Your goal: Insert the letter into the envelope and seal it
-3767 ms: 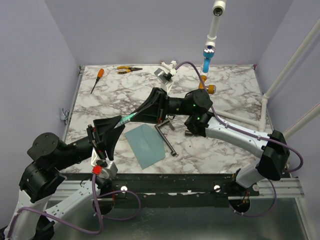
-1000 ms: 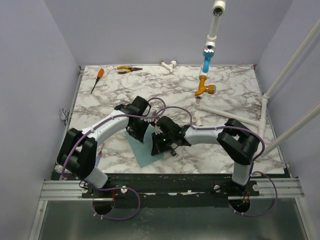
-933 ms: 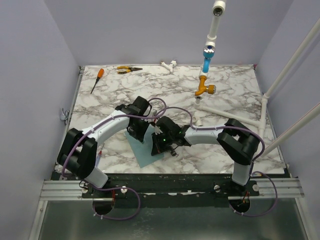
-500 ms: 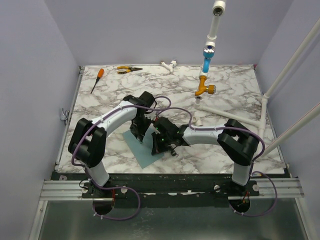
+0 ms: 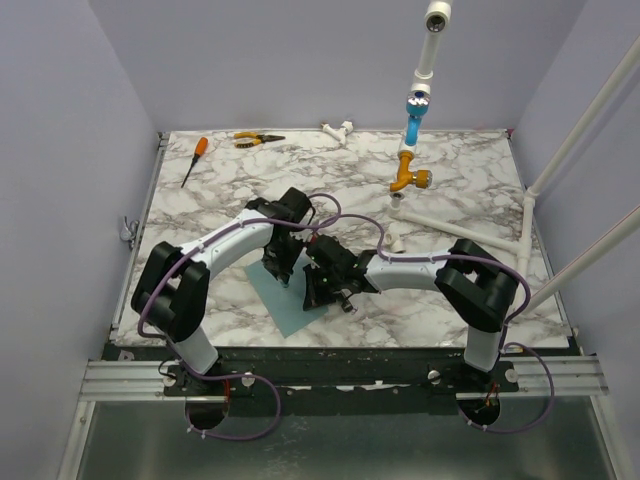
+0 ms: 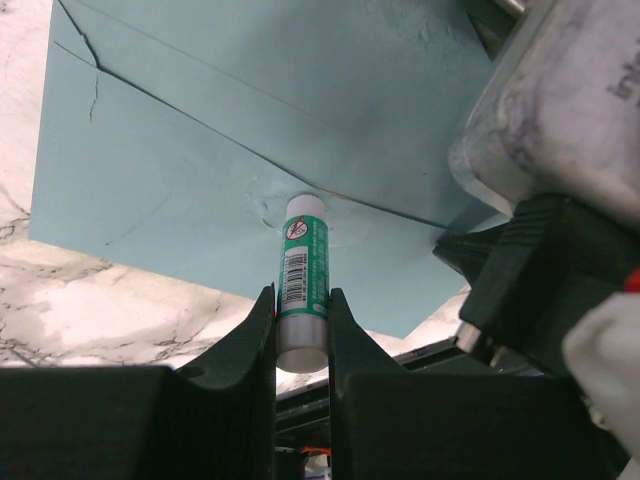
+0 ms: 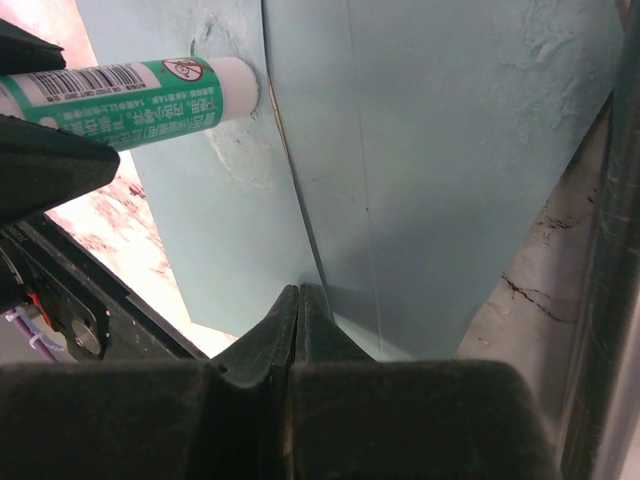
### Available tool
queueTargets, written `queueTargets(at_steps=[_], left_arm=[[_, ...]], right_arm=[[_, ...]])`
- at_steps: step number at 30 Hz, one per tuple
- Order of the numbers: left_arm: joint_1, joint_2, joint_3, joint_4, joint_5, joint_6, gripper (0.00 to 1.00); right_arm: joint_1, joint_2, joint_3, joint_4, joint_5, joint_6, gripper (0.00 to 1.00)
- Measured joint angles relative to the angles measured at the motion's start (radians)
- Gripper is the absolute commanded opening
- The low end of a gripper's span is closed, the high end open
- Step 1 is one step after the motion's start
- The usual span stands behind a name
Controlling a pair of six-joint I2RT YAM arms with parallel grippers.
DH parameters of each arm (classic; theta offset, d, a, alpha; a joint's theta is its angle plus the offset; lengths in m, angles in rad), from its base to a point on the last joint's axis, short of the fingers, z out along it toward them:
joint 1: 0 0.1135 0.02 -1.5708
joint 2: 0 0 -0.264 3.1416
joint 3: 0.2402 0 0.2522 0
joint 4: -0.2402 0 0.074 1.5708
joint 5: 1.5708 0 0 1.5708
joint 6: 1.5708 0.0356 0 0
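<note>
We find the left gripper [image 6: 302,312] clamped on a glue stick [image 6: 303,262], its tip against the envelope [image 6: 150,190]. The right gripper [image 7: 298,300], fingers together, appears to press down on the envelope. The envelope lies near-centre on the bench [image 5: 460,190].

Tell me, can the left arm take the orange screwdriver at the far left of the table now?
Probably not yet. The way to the screwdriver looks free, but the left gripper is closed on a glue stick whose tip presses on the envelope. It should put that down first.
</note>
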Motion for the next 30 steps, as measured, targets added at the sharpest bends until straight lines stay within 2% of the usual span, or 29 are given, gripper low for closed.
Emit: queueTargets(at_steps=[12,20,30], left_arm=[[-0.005,0.018,0.000,0.019,-0.022,-0.012,0.00],[0.046,0.034,0.018,-0.010,0.022,0.058,0.00],[0.043,0.035,0.034,-0.011,-0.021,0.109,0.00]], right_arm=[[0.000,0.001,0.005,-0.013,0.007,0.031,0.01],[0.002,0.006,0.021,-0.029,0.006,0.007,0.01],[0.003,0.007,0.021,-0.029,0.007,0.000,0.01]])
